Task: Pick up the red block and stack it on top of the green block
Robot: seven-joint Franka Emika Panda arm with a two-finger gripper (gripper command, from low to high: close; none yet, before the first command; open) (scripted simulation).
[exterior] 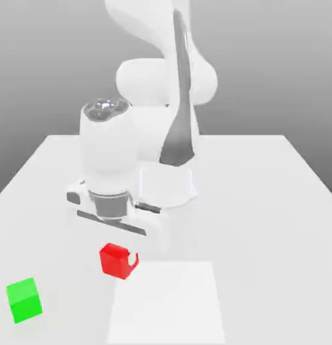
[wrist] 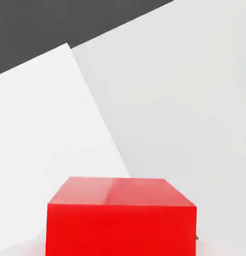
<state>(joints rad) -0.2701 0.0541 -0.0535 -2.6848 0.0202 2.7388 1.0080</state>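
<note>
Red block [exterior: 117, 261], directly beneath the gripper [exterior: 123, 251]: we see it plain and glossy, boxy, bright red, its upper face paler in the hand view. We cannot tell how far open the claw is, or whether it grasps the block. Just beside the block, toward the exterior view's right, we see a white square [exterior: 167, 303] on the pale table [exterior: 270, 236]; well apart, toward the exterior view's left, sits the green block [exterior: 24, 300], tilted in our view.

So, white table [exterior: 263, 249] — green block [exterior: 24, 300] sitting on it, plus a paler flat square [exterior: 167, 303] — that's on there too.
</note>
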